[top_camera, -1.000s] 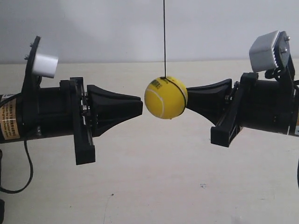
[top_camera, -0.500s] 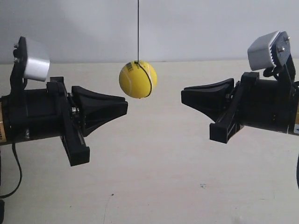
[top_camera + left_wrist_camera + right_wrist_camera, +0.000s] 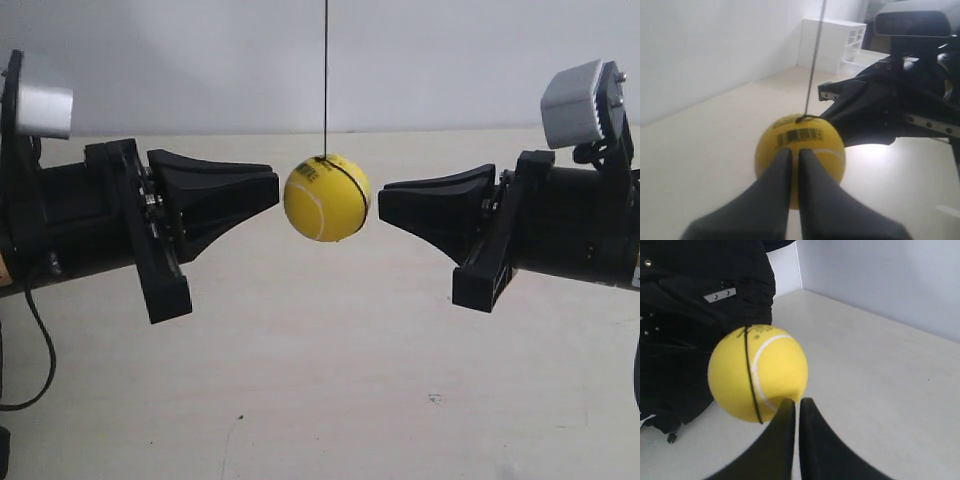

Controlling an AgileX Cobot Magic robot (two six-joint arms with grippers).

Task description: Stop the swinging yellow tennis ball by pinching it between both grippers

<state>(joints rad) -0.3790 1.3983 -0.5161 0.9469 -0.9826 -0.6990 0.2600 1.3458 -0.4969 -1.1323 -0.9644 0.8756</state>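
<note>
1. jaws of the left gripper (image 3: 795, 154) are pressed together and hold nothing.
2. jaws of the right gripper (image 3: 796, 404) are pressed together too and hold nothing.
3. the yellow tennis ball (image 3: 326, 198) hangs on a black string (image 3: 325, 80) between the 2 tips, just beside each one.

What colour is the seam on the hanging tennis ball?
White, curving across the yellow tennis ball; clearest in the right wrist view.
</note>
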